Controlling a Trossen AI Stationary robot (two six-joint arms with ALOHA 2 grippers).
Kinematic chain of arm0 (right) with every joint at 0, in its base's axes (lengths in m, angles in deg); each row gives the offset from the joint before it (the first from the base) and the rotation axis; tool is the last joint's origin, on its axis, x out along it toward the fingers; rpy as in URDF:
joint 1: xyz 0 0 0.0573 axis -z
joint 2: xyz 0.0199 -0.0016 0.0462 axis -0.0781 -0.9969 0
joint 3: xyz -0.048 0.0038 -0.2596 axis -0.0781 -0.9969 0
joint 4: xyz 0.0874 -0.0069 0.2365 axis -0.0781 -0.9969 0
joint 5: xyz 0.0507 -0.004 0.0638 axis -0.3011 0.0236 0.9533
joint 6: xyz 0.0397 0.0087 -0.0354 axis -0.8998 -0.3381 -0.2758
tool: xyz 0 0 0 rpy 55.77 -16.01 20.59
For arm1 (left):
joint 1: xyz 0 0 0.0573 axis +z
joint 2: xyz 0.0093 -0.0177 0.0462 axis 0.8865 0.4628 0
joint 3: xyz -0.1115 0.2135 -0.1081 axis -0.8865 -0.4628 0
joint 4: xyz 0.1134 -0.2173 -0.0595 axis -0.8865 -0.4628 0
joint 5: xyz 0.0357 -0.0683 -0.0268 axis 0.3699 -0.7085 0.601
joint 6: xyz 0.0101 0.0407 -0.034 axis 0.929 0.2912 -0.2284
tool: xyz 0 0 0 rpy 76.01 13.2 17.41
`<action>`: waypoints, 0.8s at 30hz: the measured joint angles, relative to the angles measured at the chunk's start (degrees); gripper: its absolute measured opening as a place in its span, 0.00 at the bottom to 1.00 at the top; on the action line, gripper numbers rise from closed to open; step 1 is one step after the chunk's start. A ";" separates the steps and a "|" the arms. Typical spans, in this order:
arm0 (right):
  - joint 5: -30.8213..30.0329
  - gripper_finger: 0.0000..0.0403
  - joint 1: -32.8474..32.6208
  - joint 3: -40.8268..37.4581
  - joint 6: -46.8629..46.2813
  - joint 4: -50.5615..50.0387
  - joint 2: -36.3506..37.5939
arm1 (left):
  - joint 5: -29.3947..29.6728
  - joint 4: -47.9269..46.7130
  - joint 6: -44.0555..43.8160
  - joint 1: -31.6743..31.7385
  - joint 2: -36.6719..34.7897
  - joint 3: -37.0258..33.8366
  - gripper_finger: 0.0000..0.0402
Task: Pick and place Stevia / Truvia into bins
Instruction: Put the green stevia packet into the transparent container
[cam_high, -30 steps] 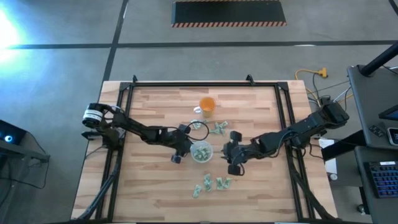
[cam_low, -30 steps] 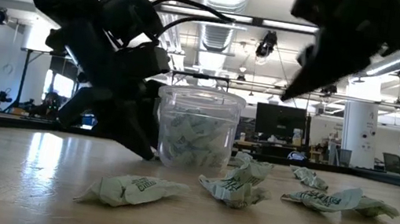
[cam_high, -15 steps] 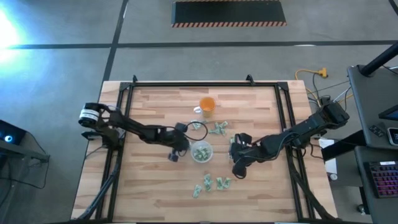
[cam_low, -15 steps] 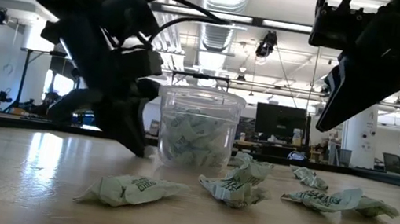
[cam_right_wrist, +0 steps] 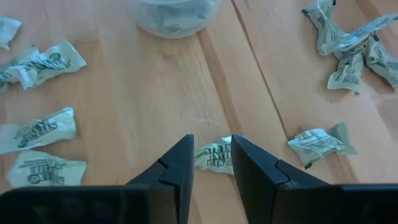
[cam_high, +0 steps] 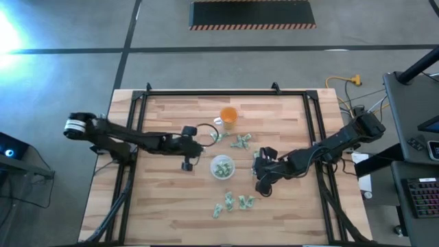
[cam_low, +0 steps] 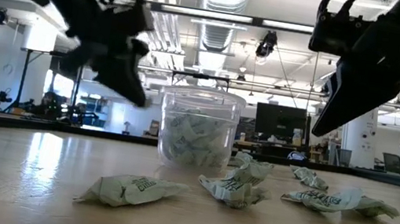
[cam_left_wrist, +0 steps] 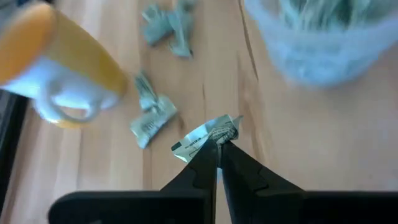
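left gripper (cam_left_wrist: pixel 217 138) clenched on 1 Stevia sachet (cam_left_wrist: pixel 208 132), raised left of clear cup (cam_high: pixel 221 167) mid-counter (cam_high: pixel 171 206), right gripper (cam_right_wrist: pixel 211 149) fingers apart above a sachet (cam_right_wrist: pixel 214 155) lying right of cup, loose sachets (cam_high: pixel 233 204) scattered around

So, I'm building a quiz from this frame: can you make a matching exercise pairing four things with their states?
Things:
1. left gripper
2. right gripper
3. clear cup
4. orange cup

States:
A. holds many sachets inside
B. stands empty near the table's far side
C. shut on a sachet
D. fingers apart above a sachet on the table

Pairs: 1-C, 2-D, 3-A, 4-B
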 joint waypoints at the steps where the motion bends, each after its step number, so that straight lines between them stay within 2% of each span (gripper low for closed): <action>1: -0.07 0.23 0.01 -0.64 -0.01 0.89 0.00 | -0.33 0.08 -0.31 -0.15 -1.25 -0.07 0.00; 5: -0.10 0.22 0.04 -2.29 -0.04 2.56 0.00 | -6.68 6.67 -0.74 -1.02 -4.64 -1.19 0.00; 10: -0.10 0.21 0.04 -3.30 -1.21 3.99 0.00 | -15.97 17.27 -0.25 -1.74 -4.18 -2.52 0.00; 17: -0.08 0.24 0.07 -6.91 -0.02 12.46 0.00 | -19.15 28.78 -0.24 -1.91 1.87 -4.07 0.00; 24: -0.08 0.28 0.07 -8.63 -0.52 12.90 -0.02 | -19.21 32.33 -0.19 -1.91 8.95 -2.35 0.00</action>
